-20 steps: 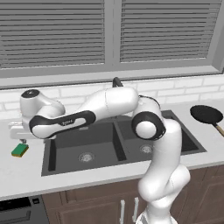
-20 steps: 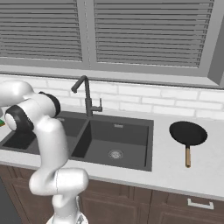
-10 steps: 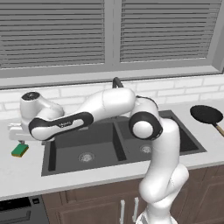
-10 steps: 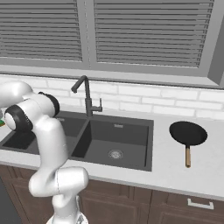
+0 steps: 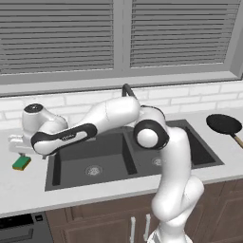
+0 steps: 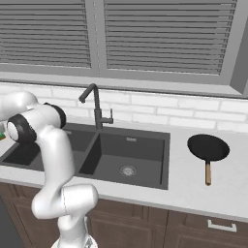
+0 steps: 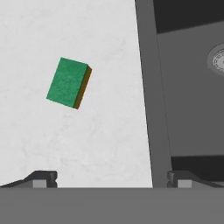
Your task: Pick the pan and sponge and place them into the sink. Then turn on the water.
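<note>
While the sponge (image 5: 21,163) lies green side up on the pale surface (image 5: 28,190) just left of the sink (image 5: 95,161), the gripper (image 5: 16,144) hangs just above it with its jaws spread wide apart and holding nothing. The white arm (image 5: 102,118) reaches from its base leftward across the left basin, elbow bent over the divider. In the hand view the sponge (image 7: 68,83) sits apart from both finger tips. The pan (image 6: 208,147) rests on the surface right of the sink, handle toward the front edge. The faucet (image 6: 96,106) stands behind the basins.
</note>
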Tool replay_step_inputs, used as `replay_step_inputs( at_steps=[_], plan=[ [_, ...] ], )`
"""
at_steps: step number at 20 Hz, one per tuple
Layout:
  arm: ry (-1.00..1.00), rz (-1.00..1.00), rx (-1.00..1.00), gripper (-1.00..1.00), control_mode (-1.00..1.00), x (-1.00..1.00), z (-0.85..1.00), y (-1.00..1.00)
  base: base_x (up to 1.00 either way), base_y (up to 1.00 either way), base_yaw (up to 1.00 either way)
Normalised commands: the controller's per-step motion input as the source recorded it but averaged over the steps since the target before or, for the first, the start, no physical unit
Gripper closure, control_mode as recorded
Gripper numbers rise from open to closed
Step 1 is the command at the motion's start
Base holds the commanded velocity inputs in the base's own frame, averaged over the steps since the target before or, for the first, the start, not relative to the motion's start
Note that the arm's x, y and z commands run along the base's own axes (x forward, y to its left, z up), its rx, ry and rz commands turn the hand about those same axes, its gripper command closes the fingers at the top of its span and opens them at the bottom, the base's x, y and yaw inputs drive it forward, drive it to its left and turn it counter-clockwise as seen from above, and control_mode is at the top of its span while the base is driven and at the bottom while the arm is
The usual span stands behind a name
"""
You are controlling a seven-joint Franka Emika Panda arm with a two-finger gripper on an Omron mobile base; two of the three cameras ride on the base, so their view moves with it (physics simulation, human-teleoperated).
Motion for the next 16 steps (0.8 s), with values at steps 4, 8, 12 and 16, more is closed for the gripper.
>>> replay_step_inputs(
  at_steps=[4, 8, 12, 16],
  plan=[
    [0.02, -0.04, -0.03, -1.00, -1.00, 0.07, -0.07, 0.26, 0.00, 0.00, 0.00],
    [0.03, -0.04, -0.05, -1.00, -1.00, 0.13, -0.11, 0.24, 0.00, 0.00, 0.00],
    [0.04, -0.03, -0.02, -1.00, -1.00, 0.18, -0.12, 0.16, 0.00, 0.00, 0.00],
    [0.03, -0.03, 0.00, -1.00, -1.00, 0.20, -0.13, 0.13, 0.00, 0.00, 0.00]
  ],
)
